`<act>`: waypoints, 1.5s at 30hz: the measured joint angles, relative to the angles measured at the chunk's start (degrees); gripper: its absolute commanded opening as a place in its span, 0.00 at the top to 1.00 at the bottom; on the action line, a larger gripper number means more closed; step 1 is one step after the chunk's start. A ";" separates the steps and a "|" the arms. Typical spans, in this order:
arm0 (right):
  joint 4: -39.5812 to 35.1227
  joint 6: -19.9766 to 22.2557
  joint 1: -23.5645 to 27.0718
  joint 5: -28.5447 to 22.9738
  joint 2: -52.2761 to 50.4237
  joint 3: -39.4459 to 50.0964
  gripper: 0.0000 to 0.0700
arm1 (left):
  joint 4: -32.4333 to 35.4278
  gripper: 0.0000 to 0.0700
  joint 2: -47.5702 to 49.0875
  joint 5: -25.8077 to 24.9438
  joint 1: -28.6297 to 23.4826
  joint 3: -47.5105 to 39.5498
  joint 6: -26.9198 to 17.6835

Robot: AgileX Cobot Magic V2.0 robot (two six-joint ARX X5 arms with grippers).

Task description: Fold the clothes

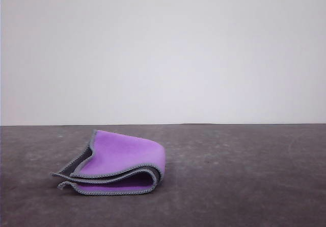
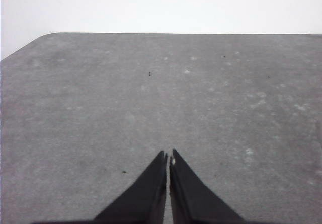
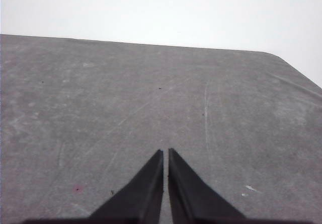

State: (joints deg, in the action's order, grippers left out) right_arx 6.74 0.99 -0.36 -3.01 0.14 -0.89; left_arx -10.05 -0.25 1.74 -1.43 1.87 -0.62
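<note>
The clothes (image 1: 119, 163), a small fleecy cloth, bright purple with grey stitched edging, lie folded in layers on the dark grey table (image 1: 244, 176), left of centre in the front view. A dark grey inner side peeks out at its left end. In the left wrist view my left gripper (image 2: 168, 157) is shut, its black fingers meeting above bare tabletop with nothing between them. My right gripper (image 3: 165, 151) is likewise shut over bare tabletop in the right wrist view. The cloth is not near either gripper in those views.
The table's far edge (image 1: 204, 124) meets a plain white wall. A rounded table corner (image 2: 37, 39) appears in the left wrist view and another corner (image 3: 282, 58) in the right wrist view.
</note>
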 measured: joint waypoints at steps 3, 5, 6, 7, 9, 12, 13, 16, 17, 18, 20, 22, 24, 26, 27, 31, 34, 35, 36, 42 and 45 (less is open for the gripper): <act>0.00 0.00 0.00 0.00 0.00 0.00 0.98 | -0.01 1.00 0.00 0.00 0.00 0.00 0.00; -0.02 0.00 0.00 0.00 0.00 0.00 0.98 | 0.00 1.00 0.00 0.00 0.00 0.00 0.00; -0.02 0.00 0.00 0.00 0.00 0.00 0.98 | -0.01 1.00 0.00 0.00 0.00 0.00 0.00; -0.02 0.00 0.00 0.00 0.00 0.00 0.98 | 0.00 1.00 0.00 0.00 0.00 0.00 0.00; -0.02 0.00 0.00 0.00 0.00 0.00 0.98 | 0.01 1.00 0.00 0.00 0.00 0.00 0.00; -0.02 0.00 0.00 0.00 0.00 0.00 0.98 | 0.00 1.00 0.00 0.00 0.00 0.00 0.00; -0.02 0.00 0.00 0.00 0.00 0.00 0.98 | -0.01 1.00 0.00 0.00 0.00 0.00 0.00; -0.04 0.00 0.00 0.00 0.00 0.00 0.98 | 0.01 1.00 0.00 0.00 0.00 0.00 0.00; -0.04 0.00 0.00 0.00 0.00 0.00 0.98 | 0.01 1.00 0.00 0.00 0.00 0.00 0.00; -0.04 0.00 0.00 0.00 0.00 0.00 0.98 | 0.01 1.00 0.00 0.00 0.00 0.00 0.00; -0.04 0.00 0.00 0.00 0.00 0.00 0.98 | -0.01 1.00 0.00 0.00 0.00 0.00 0.00; -0.04 0.00 0.00 0.00 0.00 0.00 0.98 | 0.01 1.00 0.00 0.00 0.00 0.00 0.00; -0.04 0.00 0.00 0.00 0.00 0.00 0.98 | -0.02 1.00 0.00 0.00 0.00 0.00 0.00; -0.04 0.00 0.00 0.00 0.00 0.00 0.98 | -0.01 1.00 0.00 0.00 0.00 0.00 0.00; -0.04 0.00 0.00 0.00 0.00 0.00 0.98 | 0.01 1.00 0.00 0.00 0.00 0.00 0.00; -0.04 0.00 0.00 0.00 0.00 0.00 0.98 | -0.02 1.00 0.00 0.00 0.00 0.00 0.00; -0.07 0.00 0.00 0.00 0.00 0.00 0.98 | -0.01 1.00 0.00 0.00 0.00 0.00 0.00; -0.06 0.00 0.00 0.00 0.00 0.00 0.98 | 0.00 1.00 0.00 0.00 0.00 0.00 0.00; -0.05 0.00 0.00 0.00 0.00 0.00 0.98 | -0.02 1.00 0.00 0.00 0.00 0.00 0.00; -0.05 0.00 0.00 0.00 0.00 0.00 0.98 | -0.02 1.00 0.00 0.00 0.00 0.00 0.00; -0.07 0.00 0.00 0.00 0.00 0.00 0.98 | 0.01 1.00 0.00 0.00 0.00 0.00 0.00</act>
State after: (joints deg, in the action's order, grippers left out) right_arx 6.68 0.99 -0.36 -3.01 0.14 -0.89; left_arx -10.04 -0.25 1.74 -1.43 1.87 -0.62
